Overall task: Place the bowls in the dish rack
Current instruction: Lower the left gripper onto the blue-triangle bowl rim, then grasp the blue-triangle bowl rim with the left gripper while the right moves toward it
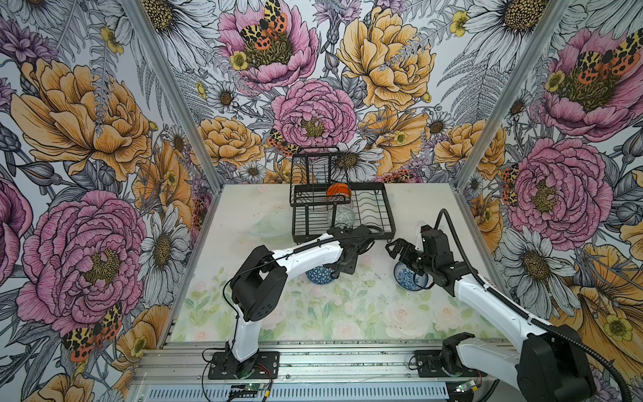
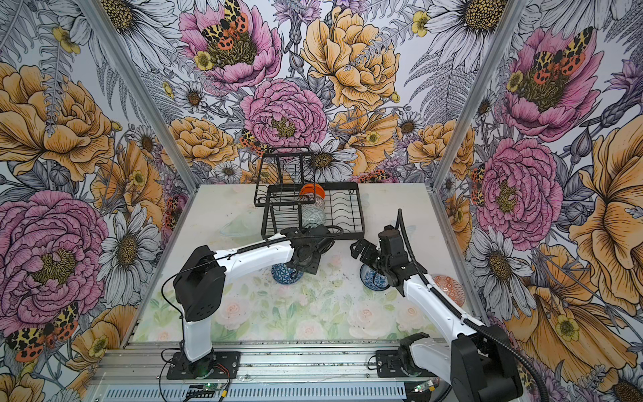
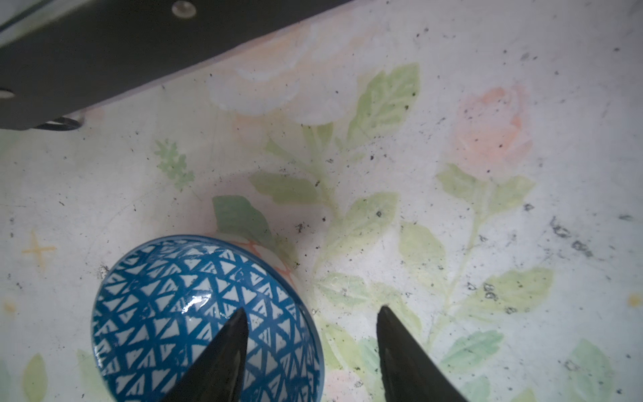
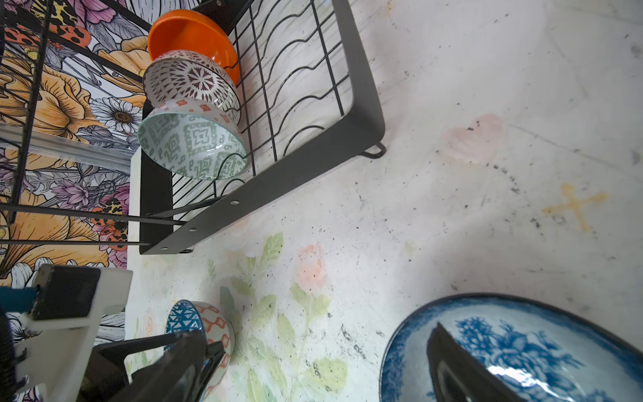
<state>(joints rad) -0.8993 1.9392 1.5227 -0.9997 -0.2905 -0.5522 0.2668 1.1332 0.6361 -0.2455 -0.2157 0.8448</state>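
blue geometric bowl (image 3: 167, 313) under left claw (image 3: 312, 309), rim in its wide gap; right claw (image 4: 323, 335) apart too

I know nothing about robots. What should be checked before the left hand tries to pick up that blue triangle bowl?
1. The left hand is open: ok.
2. Its fingers sit either side of the blue triangle bowl rim: ok.
3. Fingers low enough to grip: cannot tell.
4. Free slots in the dish rack: ok.
5. The right hand is apart from the left hand: ok.
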